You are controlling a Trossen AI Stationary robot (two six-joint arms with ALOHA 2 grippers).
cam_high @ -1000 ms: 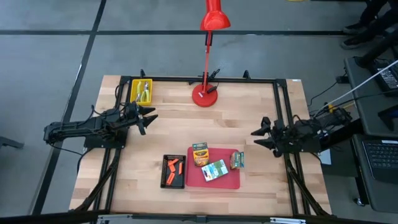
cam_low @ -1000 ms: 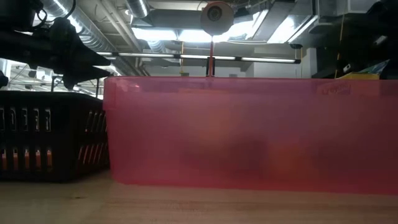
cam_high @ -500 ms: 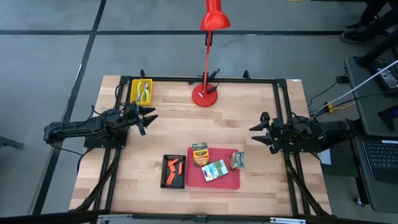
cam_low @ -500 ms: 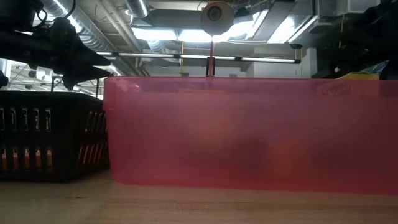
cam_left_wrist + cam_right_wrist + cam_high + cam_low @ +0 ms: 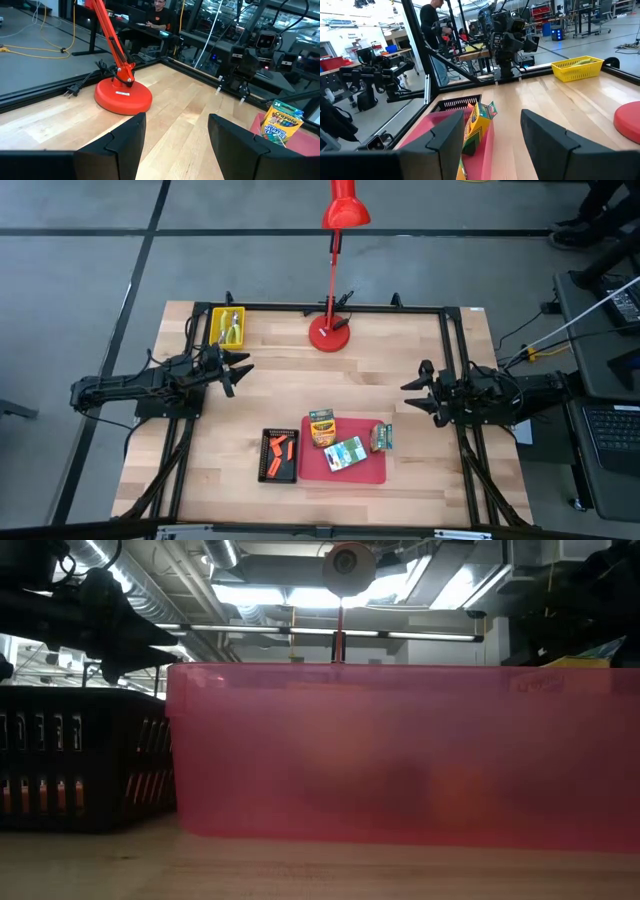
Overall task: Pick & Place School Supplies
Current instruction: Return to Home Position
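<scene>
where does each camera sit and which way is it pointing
High: above the table, straight down; both arms show, left gripper and right gripper open.
Low: at tabletop height, level into the red tray wall and black tray; left arm overhead.
Left wrist: past the left fingers toward the lamp.
Right wrist: past the right fingers toward the yellow tray.
Shared: each wrist view catches the opposite arm.

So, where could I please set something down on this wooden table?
Bare wood spans mid-table, bordered by the round red lamp base, left gripper, right gripper and flat red plastic tray. Crowded: the front, where the black slatted bin sits beside that tray.
</scene>
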